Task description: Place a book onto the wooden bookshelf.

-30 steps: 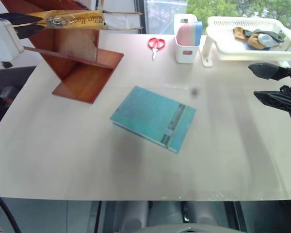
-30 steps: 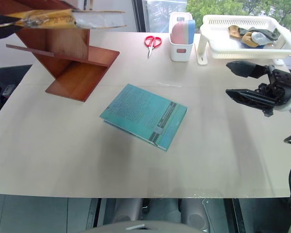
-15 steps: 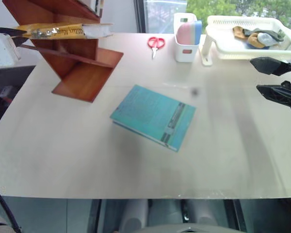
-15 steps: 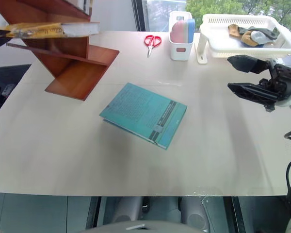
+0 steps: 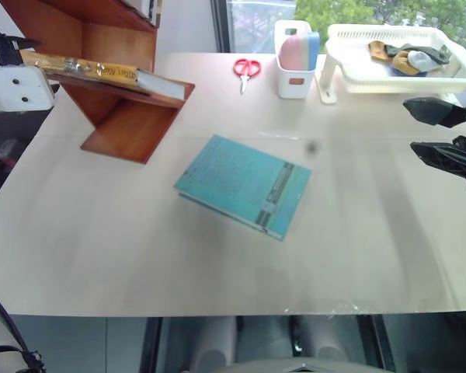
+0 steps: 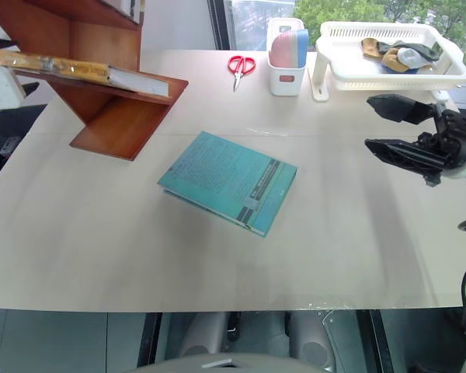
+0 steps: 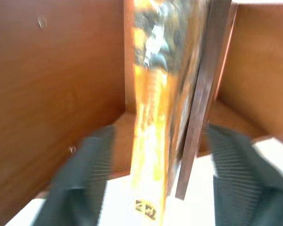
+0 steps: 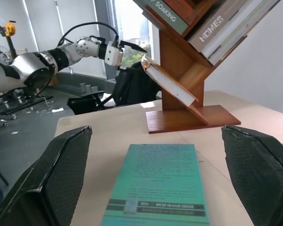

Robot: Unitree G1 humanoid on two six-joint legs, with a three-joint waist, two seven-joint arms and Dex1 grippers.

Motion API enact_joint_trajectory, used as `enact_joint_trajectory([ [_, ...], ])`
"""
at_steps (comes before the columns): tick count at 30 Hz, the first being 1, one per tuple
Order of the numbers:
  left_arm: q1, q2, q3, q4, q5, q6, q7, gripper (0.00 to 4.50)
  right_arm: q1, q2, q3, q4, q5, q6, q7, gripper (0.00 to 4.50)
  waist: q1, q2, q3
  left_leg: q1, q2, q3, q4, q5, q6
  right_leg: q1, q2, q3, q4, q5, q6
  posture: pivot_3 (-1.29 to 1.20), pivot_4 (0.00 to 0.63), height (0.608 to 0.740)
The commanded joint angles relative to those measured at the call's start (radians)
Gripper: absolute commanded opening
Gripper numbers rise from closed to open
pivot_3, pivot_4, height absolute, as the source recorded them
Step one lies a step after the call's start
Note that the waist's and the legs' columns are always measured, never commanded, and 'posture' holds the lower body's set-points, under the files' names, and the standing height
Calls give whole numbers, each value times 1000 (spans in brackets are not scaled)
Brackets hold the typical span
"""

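**Book set down on the slanted shelf board**

Lowered since a second ago, the book [image 6: 78, 71] now lies flat along a slanted board of the wooden bookshelf [image 6: 116, 124], where before it hung in the air above that board, pinched in the left gripper [image 7: 155, 165]. Its yellow-orange spine faces out toward the left gripper and its white page edge points toward the middle of the table [image 6: 217, 264]. The left gripper's black fingers [image 7: 92, 169] stand apart, one on either side of the book's spine end and clear of it; a second ago they were closed on the book. In the wrist view the book sits between them with the shelf's thin board edge just beside it and reddish-brown panels around it.

Over at the table's right edge, the right gripper [image 6: 396, 128] hovers with its two black fingers spread wide and nothing between them, in much the same spot as before. It points across the table toward the shelf.

A thinner teal-blue book [image 6: 227, 182] lies flat near the middle of the table, well apart from the shelf, unmoved. Along the far edge sit red-handled scissors [image 6: 238, 67], a small white holder [image 6: 287, 54] with pink and blue items in it, and a white plastic tray [image 6: 388, 58] on legs holding a few crumpled things. Higher boards of the shelf carry other books [image 8: 212, 28], leaning with the slant.
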Motion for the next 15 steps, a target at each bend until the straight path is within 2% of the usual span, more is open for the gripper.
enact_joint_trajectory([
  [1, -31, 47, -3, 9, 33, 17, 67, 4479, -17, 1, -22, -17, 13, -11, 0, 4500, 0, 0, 0, 0, 0, 0, 0, 0, 0, 0, 0, 0, 0, 0, 0, 0, 150, 740],
  [5, -25, 55, 15, 10, 16, 11, 96, 4479, -28, 3, -15, -10, 9, -11, 2, 4500, 1, 0, 0, -1, 0, 0, 0, 0, 0, 0, 0, 0, 0, 0, 0, 0, 150, 740],
  [9, 21, 74, 76, -1, -88, -43, 55, 4479, -32, 2, -14, -7, 6, -9, 6, 4500, 1, 0, 0, -1, 0, 0, 0, 0, 0, 0, 0, 0, 0, 0, 0, 0, 150, 740],
  [12, 103, 72, 158, -37, -253, -87, -40, 4479, -34, -2, -17, -3, 6, -4, 8, 4500, 0, 0, 0, -1, 0, 0, 0, 0, 0, -1, 0, 0, 0, 0, 0, 0, 150, 740],
  [15, 258, 66, 235, -146, -458, -90, -192, 4479, -36, -7, -16, 4, 4, -2, 12, 4500, 0, 0, 0, -1, 3, 1, 0, 0, 0, -1, 0, 0, 1, 0, 0, 0, 150, 740],
])
